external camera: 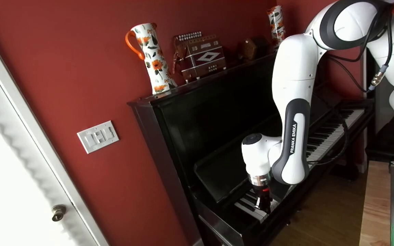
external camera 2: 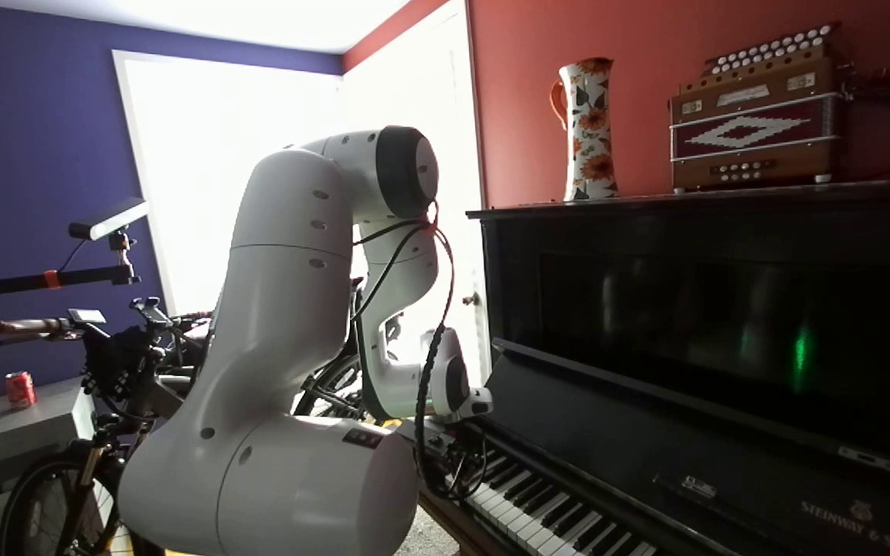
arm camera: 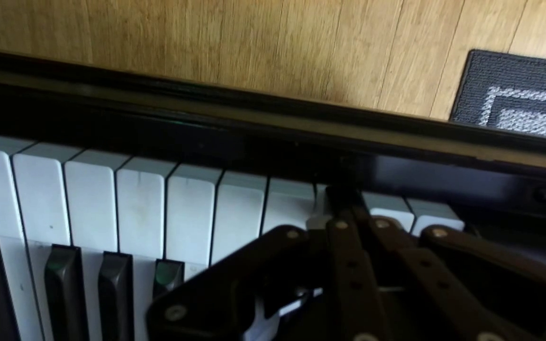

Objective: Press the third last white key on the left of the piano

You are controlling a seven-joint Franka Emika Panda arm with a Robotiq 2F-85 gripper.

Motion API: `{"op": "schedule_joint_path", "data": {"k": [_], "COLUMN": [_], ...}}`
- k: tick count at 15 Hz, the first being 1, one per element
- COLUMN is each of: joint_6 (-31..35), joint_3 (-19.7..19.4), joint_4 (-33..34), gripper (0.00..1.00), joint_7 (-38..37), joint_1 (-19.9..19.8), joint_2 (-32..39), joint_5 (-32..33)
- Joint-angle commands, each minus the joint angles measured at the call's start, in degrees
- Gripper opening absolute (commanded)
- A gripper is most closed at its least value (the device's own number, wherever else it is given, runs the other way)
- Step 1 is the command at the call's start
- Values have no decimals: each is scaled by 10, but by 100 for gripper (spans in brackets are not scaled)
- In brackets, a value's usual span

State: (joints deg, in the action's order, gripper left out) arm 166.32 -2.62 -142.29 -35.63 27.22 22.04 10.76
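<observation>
Nearest the lens in the wrist view, the gripper (arm camera: 346, 194) stands with its jaws clenched on each other, nothing visible between them. The piano (external camera: 214, 116), in both exterior views, is likely too heavy to budge; its white keys (arm camera: 140, 208) should sink lightly and spring back, smooth enough for a tip to slip sideways. No hold is called for: a straight push near a key's front edge looks surest. To the left of the jaws runs most of the visible row, with black keys (arm camera: 114, 293) set between the white. Directly below the jaws lies the third-last white key (arm camera: 321, 193), mostly covered; whether it is touched or pushed down I cannot tell. Just right of the jaws sit the last two white keys (arm camera: 436, 222), and past them the row ends.
</observation>
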Motion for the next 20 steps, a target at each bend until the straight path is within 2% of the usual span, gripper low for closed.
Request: {"op": "schedule_joint_path", "data": {"k": [1, 11, 20], "joint_6": [14, 13, 16], "joint_3": [-6, -43, -59], "joint_4": [5, -11, -20], "gripper": [0, 0, 0], "joint_7": [-2, -25, -40], "joint_1": [8, 34, 45], "joint_2": [19, -13, -46], "joint_5": [-10, 8, 18]}}
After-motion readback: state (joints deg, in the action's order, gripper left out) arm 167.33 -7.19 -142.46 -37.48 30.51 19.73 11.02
